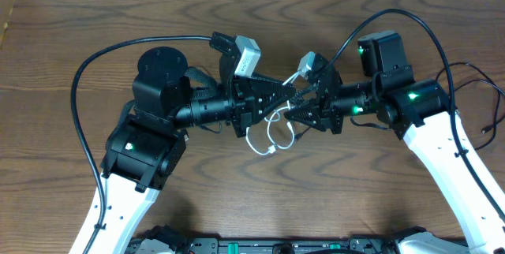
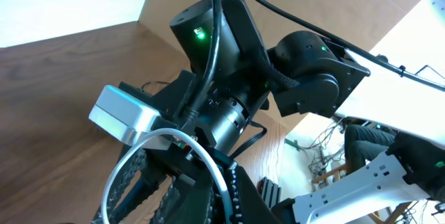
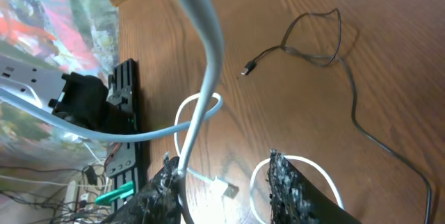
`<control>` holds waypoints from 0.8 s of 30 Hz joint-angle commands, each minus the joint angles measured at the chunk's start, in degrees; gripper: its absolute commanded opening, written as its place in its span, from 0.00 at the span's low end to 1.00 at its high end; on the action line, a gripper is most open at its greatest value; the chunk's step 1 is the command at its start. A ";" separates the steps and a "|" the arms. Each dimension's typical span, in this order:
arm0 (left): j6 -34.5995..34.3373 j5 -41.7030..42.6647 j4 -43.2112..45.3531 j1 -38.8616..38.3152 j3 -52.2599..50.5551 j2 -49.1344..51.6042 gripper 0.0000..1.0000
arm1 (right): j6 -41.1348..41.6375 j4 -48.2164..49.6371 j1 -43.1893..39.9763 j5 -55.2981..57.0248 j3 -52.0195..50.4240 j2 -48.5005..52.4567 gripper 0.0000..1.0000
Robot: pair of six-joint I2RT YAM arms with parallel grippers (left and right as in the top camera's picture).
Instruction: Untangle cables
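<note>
Wood-grain desk [image 1: 63, 17], both arms meeting nose to nose at its centre. On your left, the left gripper [image 1: 272, 106] points in toward the middle w/ its fingers closed together. You can't tell from any view whether a strand is pinched btwn them, since the tips sit in a crowd of black parts. The white cable [image 1: 272, 140] is right there btwn the two tools at mid-desk. Its loose loops sit just off the tips on the side of the near edge, w/ a small white plug [image 3: 226, 188] at the low end. In the left wrist view, one white arc curves across textured black fingers at the bottom of the frame. The right gripper [image 3: 222, 165] has its fingers apart, w/ bare wood showing btwn them, so it isn't clamping anything. One strand of the white cable runs down against one finger, and another loop curls round the outside of the other. The black cable [image 3: 309, 56] lies close to the white one, flat on the desk. It's in a loose squiggle w/ its small black plug [image 3: 246, 69] on the wood, touching neither gripper nor the white cable.
</note>
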 commanded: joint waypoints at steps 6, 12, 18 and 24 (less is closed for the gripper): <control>-7.69 1.16 1.40 -0.37 1.07 -0.74 0.08 | -0.74 0.76 0.50 -1.42 -0.04 -0.17 0.29; -12.41 1.07 1.97 -0.35 1.07 -0.72 0.07 | -0.74 0.76 0.50 -1.42 -0.04 -0.17 0.27; -13.11 0.66 1.99 -0.37 1.07 -0.72 0.07 | -0.74 0.76 0.50 -2.32 -0.04 -0.17 0.27; -13.16 -0.48 1.99 -0.37 1.07 -0.72 0.07 | -0.74 0.70 0.50 -4.24 -0.04 -0.17 0.13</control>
